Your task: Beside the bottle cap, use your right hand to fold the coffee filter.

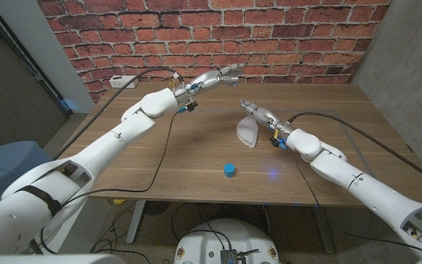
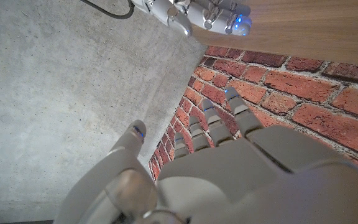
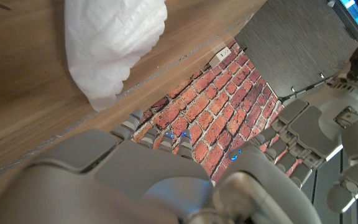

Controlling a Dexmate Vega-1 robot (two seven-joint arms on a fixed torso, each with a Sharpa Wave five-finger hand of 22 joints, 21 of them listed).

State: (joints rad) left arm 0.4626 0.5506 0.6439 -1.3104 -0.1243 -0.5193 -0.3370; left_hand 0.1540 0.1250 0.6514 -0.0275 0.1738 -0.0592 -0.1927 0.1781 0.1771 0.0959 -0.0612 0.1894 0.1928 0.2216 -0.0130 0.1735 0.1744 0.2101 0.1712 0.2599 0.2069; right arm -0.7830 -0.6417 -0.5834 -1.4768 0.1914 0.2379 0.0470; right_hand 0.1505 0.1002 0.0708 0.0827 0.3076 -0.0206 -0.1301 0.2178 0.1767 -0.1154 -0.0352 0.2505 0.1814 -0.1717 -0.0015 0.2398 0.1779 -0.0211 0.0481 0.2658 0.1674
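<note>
The coffee filter lies on the counter, a little behind the blue bottle cap, and looks already doubled over. Your right hand hovers just beside its far edge, fingers apart and holding nothing. I judge the fold is nearly finished, so next you press the crease or draw away.

filter: cut off by the right wrist picture's edge; its fold state cannot be told.
cap: too small for any detail.
right hand: whether its fingertips touch the filter cannot be told.
left hand: blurred, cropped at the frame's edge.
</note>
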